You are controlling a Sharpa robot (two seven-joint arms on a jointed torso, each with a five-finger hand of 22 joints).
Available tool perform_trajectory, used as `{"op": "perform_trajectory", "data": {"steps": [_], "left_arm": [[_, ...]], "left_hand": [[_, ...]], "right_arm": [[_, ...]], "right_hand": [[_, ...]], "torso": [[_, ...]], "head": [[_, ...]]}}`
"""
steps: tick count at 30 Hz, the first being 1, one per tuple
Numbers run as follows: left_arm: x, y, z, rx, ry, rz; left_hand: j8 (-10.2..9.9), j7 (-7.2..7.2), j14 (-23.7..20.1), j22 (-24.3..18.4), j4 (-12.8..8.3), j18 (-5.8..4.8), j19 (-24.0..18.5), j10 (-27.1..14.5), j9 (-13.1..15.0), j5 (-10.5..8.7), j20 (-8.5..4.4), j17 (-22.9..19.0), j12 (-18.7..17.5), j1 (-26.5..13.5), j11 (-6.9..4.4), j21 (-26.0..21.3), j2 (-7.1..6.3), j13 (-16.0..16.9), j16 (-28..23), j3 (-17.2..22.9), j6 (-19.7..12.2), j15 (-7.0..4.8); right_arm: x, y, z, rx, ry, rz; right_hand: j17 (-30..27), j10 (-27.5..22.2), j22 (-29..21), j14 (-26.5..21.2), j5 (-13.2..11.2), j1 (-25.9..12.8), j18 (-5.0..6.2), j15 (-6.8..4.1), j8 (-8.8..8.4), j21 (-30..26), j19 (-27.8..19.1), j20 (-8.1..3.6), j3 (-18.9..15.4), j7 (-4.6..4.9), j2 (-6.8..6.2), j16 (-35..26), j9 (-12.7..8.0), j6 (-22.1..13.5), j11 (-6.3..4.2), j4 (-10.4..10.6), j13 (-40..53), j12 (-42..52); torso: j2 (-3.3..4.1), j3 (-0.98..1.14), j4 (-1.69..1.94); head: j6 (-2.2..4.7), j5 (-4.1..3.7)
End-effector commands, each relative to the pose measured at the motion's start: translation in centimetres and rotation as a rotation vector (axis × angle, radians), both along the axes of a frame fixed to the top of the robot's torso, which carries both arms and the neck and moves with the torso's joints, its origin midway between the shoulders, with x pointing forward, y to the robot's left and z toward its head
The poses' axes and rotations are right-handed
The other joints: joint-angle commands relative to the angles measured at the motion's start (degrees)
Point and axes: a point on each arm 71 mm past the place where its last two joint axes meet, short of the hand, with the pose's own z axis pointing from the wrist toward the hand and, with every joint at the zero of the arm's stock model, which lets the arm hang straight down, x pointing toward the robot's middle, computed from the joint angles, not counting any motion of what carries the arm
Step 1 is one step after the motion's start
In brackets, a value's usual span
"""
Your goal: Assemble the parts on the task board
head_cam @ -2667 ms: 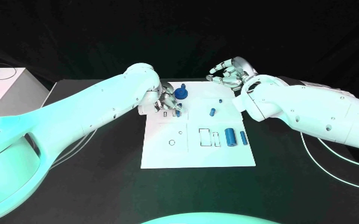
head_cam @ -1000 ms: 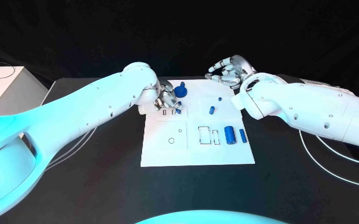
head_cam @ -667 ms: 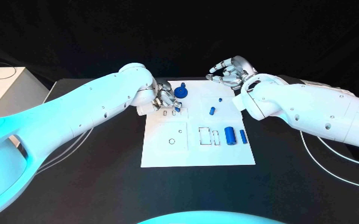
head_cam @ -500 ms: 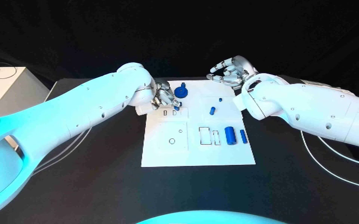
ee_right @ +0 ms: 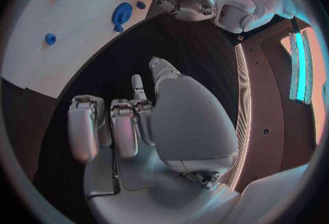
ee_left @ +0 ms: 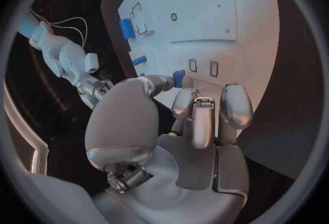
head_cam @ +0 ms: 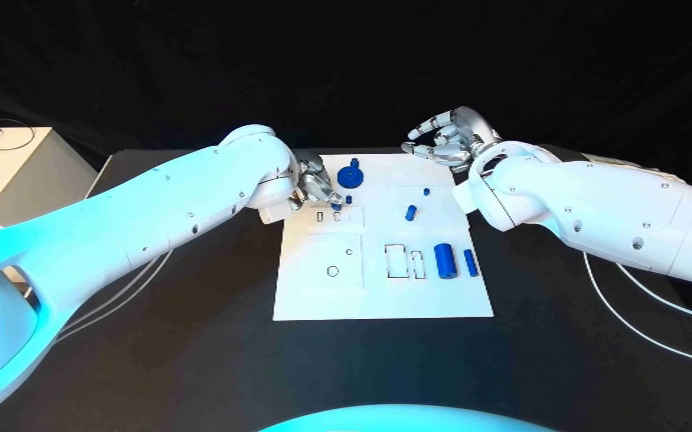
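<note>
The white task board (head_cam: 378, 287) lies in the middle of the black table. My left hand (head_cam: 316, 189) hovers over its far left corner and pinches a small blue part (ee_left: 178, 77) between thumb and fingers, just above two small slots (ee_left: 192, 65). A round blue knob (head_cam: 352, 179) stands right beside that hand. Further right on the board lie a small peg (head_cam: 428, 193), a short cylinder (head_cam: 411, 214), a thick cylinder (head_cam: 444, 262) and a slim one (head_cam: 470, 262). My right hand (head_cam: 450, 140) hangs beyond the far right corner, fingers loosely bent, holding nothing.
A white box (head_cam: 29, 167) stands at the table's left edge. Pale cables (head_cam: 613, 297) trail on the table to the right of the board. Outlined recesses (head_cam: 394, 262) sit in the board's middle, and a small round hole (head_cam: 333, 272) lies to their left.
My left hand has drawn slightly toward the board's far edge with the small blue part still pinched. The right hand has stayed where it was.
</note>
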Motion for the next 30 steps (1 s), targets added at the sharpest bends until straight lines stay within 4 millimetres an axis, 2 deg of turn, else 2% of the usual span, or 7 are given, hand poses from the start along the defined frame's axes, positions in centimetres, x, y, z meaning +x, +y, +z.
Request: {"op": "perform_trajectory", "data": {"steps": [1, 9, 30], "left_arm": [[0.1, -0.1, 0.0, 0.018, -0.043, -0.001], [-0.1, -0.3, -0.6, 0.026, -0.038, -0.006], [-0.4, -0.6, -1.3, 0.044, -0.006, -0.029]], "left_hand": [[-0.1, -1.18, 4.7, 0.1, -12.0, -0.8, -0.1, 0.4, 0.0, 0.35, -0.32, 10.2, 0.2, -0.5, -0.07, 0.3, 0.08, 0.1, 0.1, 11.6, 1.7, -0.52], [-0.1, -1.18, 4.7, 0.1, -12.0, -0.8, -0.1, 0.4, 0.0, 0.35, -0.32, 10.2, 0.2, -0.5, -0.07, 0.3, 0.08, 0.1, 0.1, 11.6, 1.7, -0.52], [-0.2, -1.22, 4.7, 0.2, -12.1, -0.82, 0.0, 0.4, 0.1, 0.63, -0.35, 10.2, 0.2, -0.6, -0.11, 0.4, 0.08, 0.0, 0.1, 11.6, 1.8, -0.55]], "right_arm": [[-0.1, 0.1, 0.0, -0.004, -0.005, 0.013], [-0.1, 0.1, 0.0, -0.004, -0.004, 0.014], [-0.1, 0.1, 0.0, -0.004, -0.003, 0.014]], "right_hand": [[13.9, 2.9, 8.3, 5.8, 0.3, -0.3, -0.65, -0.35, 0.15, -0.4, 3.1, -0.3, 0.4, 0.04, 0.03, -0.2, 0.1, -0.7, -0.16, -0.1, 12.3, -0.1], [13.9, 2.9, 8.3, 5.8, 0.3, -0.3, -0.65, -0.35, 0.15, -0.4, 3.1, -0.3, 0.4, 0.04, 0.03, -0.2, 0.1, -0.7, -0.16, -0.1, 12.3, -0.1], [13.9, 2.9, 8.3, 5.8, 0.3, -0.3, -0.65, -0.35, 0.15, -0.4, 3.1, -0.3, 0.4, 0.04, 0.03, -0.2, 0.1, -0.7, -0.16, -0.1, 12.3, -0.1]], "torso": [[0.05, -0.03, -0.02], [0.18, -0.01, -0.18], [0.19, -0.05, -0.12]], "head": [[-0.07, 0.11], [-0.16, 0.25], [-0.54, 0.2]]}}
